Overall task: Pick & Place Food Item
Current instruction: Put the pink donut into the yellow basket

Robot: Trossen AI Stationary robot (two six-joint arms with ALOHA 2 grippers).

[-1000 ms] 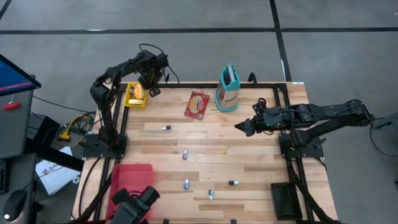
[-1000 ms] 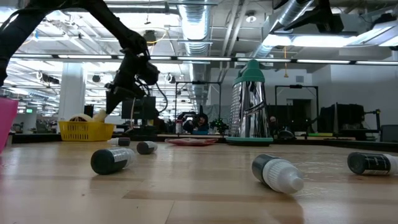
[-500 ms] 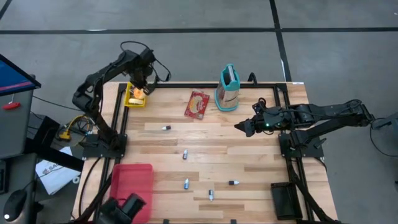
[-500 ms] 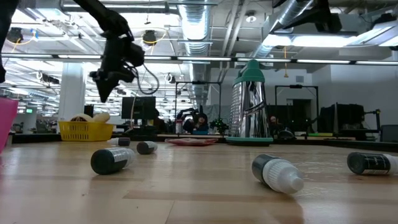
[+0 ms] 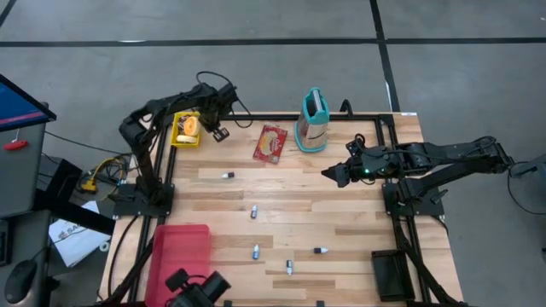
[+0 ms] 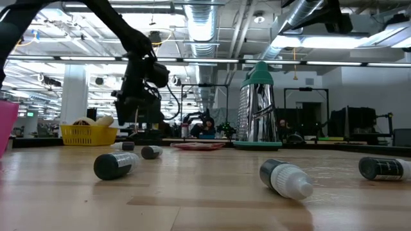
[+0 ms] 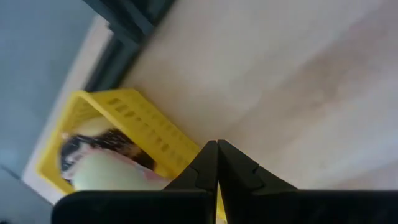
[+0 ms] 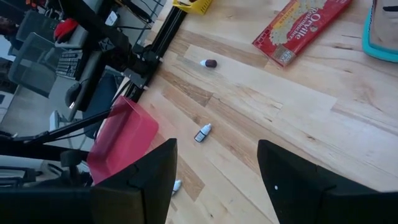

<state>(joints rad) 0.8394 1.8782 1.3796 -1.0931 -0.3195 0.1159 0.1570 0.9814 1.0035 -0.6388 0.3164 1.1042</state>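
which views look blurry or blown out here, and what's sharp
Left wrist view: soft behind the fairly crisp shut left claw, the yellow basket smeared. Low view: near bottles crisp, ceiling lights glaring, grater shiny. High view: evenly lit, sharp. Right wrist view: red box readable, its fingers dark.

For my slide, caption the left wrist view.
Shut left pincer above the table, beside a yellow basket holding food.

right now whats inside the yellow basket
The yellow basket holds a pale, rounded food item with something dark and white lying against it. The basket's wall and the shut left gripper hide whatever lies lower down.
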